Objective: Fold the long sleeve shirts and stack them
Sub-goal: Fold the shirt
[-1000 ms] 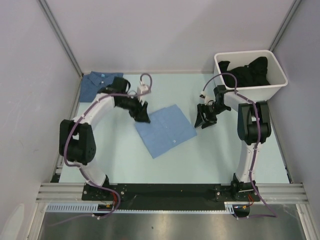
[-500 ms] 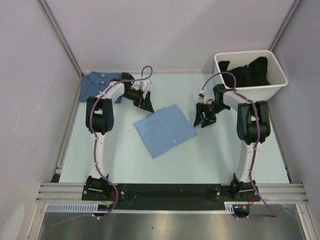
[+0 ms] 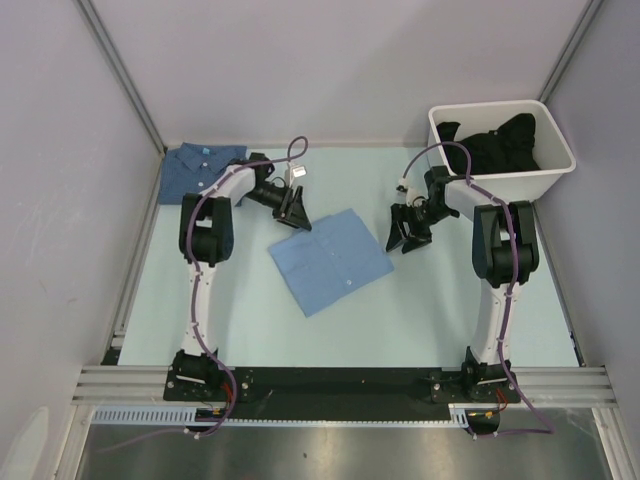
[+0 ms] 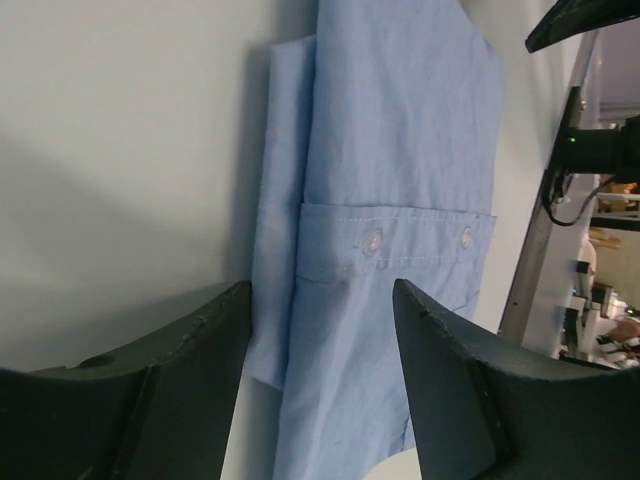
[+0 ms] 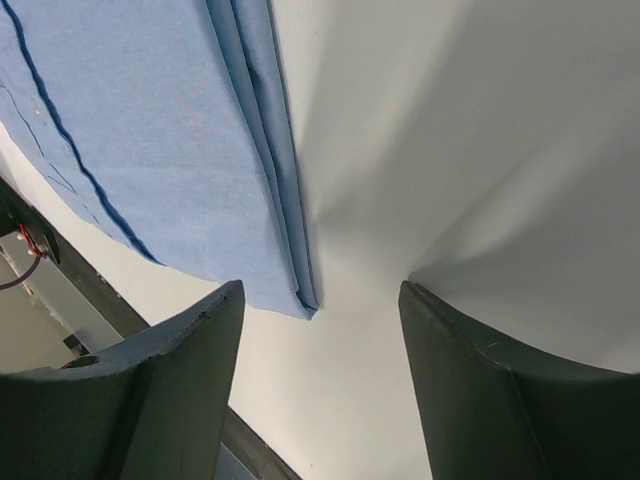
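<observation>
So the light blue shirt [image 3: 330, 260] looks like it's folded. It's a flat, tidy rectangle on the table [image 3: 450, 300], sitting right between the two claws. I'd say the folding step for this one is basically done and we're at the handover to stacking.

The left claw [image 3: 293, 212] hangs at the middle of the shirt's far edge, and the right claw [image 3: 407, 232] is just beside its far right edge. Both have their fingers spread well apart with nothing in them. In the left wrist view the shirt's folded side edge and a strip with two buttons [image 4: 373, 240] sit right under the gap between the fingers. I can't tell if the tips are brushing the cloth or just hovering over it. In the right wrist view the layered fold edge runs down toward the left finger, and there's only bare table under the right one.

The denim shirt [image 3: 200, 168] lies off behind the left claw, tucked in the far corner, well apart from the light one. It looks fairly compact, though I can't judge how neatly it's folded from here.

My guess for the next move is to get one shirt on top of the other. Each claw would need to pinch through all the layers at an edge, or the fold could fall open when lifted.

There's also a bin [image 3: 510, 182] of dark clothes [image 3: 495, 140] behind the right claw, and the right arm is right beside it.
</observation>
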Robot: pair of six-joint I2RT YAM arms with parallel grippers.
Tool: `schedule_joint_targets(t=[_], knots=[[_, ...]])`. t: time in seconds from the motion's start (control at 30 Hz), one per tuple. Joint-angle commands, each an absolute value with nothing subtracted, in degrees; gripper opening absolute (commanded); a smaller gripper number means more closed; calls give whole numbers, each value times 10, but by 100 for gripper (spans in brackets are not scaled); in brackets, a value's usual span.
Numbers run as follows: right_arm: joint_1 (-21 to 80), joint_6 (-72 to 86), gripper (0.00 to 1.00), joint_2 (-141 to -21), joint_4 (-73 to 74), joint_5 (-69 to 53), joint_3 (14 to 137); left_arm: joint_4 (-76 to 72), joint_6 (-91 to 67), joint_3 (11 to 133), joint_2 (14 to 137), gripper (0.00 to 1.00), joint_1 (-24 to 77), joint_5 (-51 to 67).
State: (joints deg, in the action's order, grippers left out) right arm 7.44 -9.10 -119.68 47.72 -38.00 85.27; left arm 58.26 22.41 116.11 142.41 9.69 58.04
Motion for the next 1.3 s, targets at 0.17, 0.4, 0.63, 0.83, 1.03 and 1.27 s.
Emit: schedule_joint_targets(t=[0.17,0.4,0.63,0.83,1.03,1.27], knots=[[75,-100,69,-1208,480,-381,874,601,210,1168,1467,59,120,562],[75,-97,69,-1209,474,-385,871,556,153,1160,1461,31,114,566],[69,-92,69,-1193,466,-391,857,514,121,1151,1387,0,82,592],[59,-96,68,-1165,457,-395,847,535,176,1156,1275,0,70,519],[46,-102,68,-1133,449,-397,838,598,256,1353,1253,0,68,364],[34,-89,69,-1106,429,-423,824,578,402,1351,1196,0,133,222]])
